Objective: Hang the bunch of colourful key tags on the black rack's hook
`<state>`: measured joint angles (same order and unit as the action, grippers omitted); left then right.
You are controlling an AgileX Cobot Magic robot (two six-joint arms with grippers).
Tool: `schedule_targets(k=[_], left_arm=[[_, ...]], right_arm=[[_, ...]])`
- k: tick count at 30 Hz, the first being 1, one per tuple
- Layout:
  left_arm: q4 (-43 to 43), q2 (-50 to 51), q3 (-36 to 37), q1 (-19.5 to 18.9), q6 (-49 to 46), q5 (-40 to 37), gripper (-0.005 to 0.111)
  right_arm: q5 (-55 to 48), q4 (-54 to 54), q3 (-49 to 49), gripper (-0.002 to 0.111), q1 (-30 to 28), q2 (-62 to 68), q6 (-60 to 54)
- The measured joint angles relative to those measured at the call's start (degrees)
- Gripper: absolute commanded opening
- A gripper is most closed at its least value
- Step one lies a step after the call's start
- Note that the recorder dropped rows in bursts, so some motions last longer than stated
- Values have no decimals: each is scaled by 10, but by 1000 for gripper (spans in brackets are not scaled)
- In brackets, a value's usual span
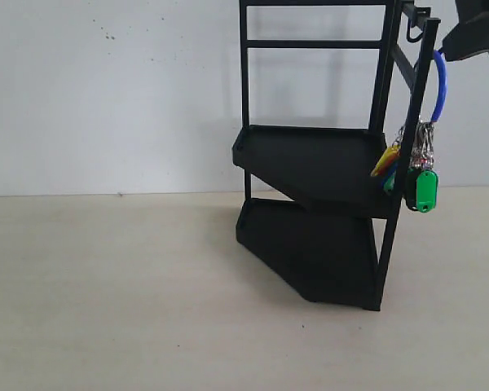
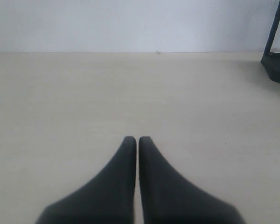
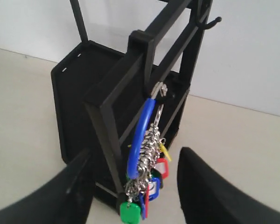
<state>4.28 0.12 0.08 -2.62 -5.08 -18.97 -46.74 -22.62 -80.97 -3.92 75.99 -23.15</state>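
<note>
Hanging step is judged as good as done. The black rack (image 1: 310,159) is stood on the table (image 1: 106,301), close to the wall. The colourful key tag bunch (image 1: 425,189) is seen dangling beside the rack's front upright on the right of the exterior view, level with the upper shelf and off the table. In the right wrist view its blue loop (image 3: 141,130) is carried by the hook (image 3: 148,79) on that post (prong tip too dark to be made out, so a full seat cannot be confirmed).

The right gripper (image 3: 135,153) is spread wide on either side of the bunch. Nothing is held and no finger is seen touching the tags. The left gripper (image 2: 136,140) is pressed closed on nothing, low over the table, well apart from the rack.

Next move, as judged: the right gripper is to be backed straight away from the post, with loop and tags not snagged.

The table is pale, matte and flat. The wall (image 1: 106,98) is plain white, with a few dark specks.
</note>
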Motion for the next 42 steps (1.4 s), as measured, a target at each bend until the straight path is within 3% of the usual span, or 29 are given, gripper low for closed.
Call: schedule_targets(k=[2,4,8,15,25,31,42], left_arm=[[0,0,0,0,0,0,4],[0,0,0,0,0,0,4],[0,0,0,0,0,0,4],[0,0,0,0,0,0,4],[0,0,0,0,0,0,4],[0,0,0,0,0,0,4],[0,0,0,0,0,0,4]], right_arm=[[-10,27,0,29,0,-14,5],[-19,58,0,-1,0,-36,20],[-47,106,0,0,0,-100,43],[-121,79,7,0,0,-172,47],[-53,47,206,0,0,-331,47],[-71,40,318,0,0,-400,55],[-95,30,350,0,0,-415,69]])
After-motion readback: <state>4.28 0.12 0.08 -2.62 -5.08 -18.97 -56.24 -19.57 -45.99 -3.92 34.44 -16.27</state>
